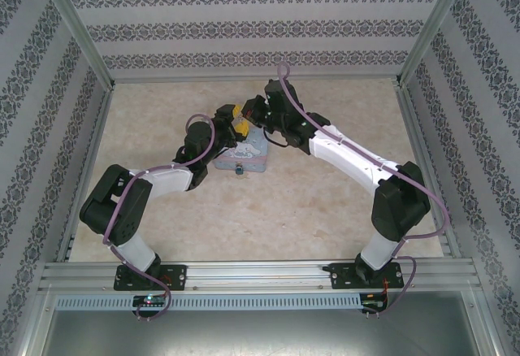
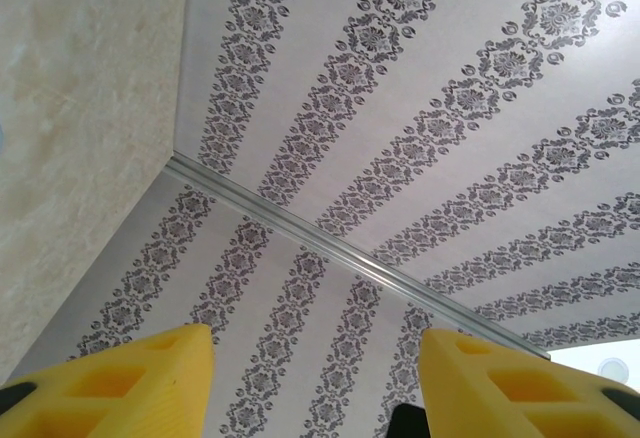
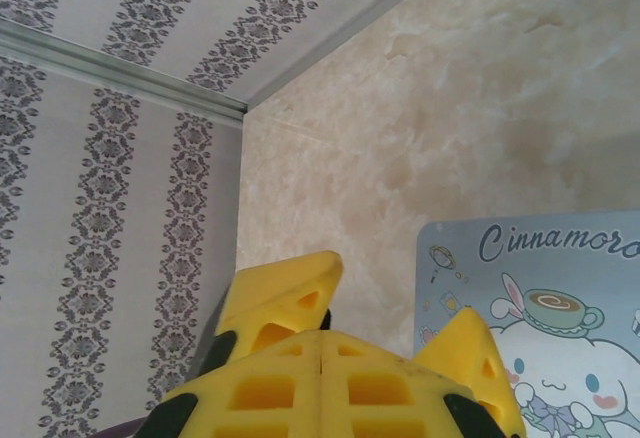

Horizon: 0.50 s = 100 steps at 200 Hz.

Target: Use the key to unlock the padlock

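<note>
The padlock [image 1: 240,170] is a tiny dark bluish speck with a glint, lying at the near edge of the pale cartoon tin [image 1: 253,159]. The key is hidden. Both grippers meet over the tin's far edge. My right gripper [image 3: 320,343] is shut, its yellow pads pressed flat together, and nothing shows between them. My left gripper [image 2: 315,343] is open, with wallpaper and a small black tip showing in the wide gap. In the right wrist view the left gripper's two yellow fingers [image 3: 285,293] stand on either side behind my right fingertips. From above, the left gripper [image 1: 231,115] [image 1: 243,131] and the right gripper nearly touch.
The tin [image 3: 560,288] carries a Cinnamoroll drawing and lies flat on the beige marbled table [image 1: 325,201]. Patterned walls with metal posts [image 1: 77,31] close in the back and both sides. The arm bases sit on the rail [image 1: 260,275] at the near edge.
</note>
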Tool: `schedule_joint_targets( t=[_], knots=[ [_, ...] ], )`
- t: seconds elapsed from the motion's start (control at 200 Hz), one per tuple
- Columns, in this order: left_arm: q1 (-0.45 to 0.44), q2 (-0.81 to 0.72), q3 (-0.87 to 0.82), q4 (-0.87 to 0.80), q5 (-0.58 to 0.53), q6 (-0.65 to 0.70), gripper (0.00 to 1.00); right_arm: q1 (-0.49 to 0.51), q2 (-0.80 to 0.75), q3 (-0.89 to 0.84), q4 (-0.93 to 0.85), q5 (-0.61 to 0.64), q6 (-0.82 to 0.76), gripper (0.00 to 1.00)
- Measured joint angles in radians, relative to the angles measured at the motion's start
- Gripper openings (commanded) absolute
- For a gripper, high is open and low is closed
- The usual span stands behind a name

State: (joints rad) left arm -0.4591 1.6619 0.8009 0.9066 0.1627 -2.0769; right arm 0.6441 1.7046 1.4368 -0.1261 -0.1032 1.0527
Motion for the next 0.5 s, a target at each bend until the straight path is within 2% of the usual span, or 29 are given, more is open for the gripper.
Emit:
schedule_joint_targets(
  t=[0.5],
  knots=[
    [-0.006,0.000,0.000,0.003,-0.011,0.000,0.48,-0.006,-0.006,-0.069,0.010,0.000,0.007,0.00]
  ],
)
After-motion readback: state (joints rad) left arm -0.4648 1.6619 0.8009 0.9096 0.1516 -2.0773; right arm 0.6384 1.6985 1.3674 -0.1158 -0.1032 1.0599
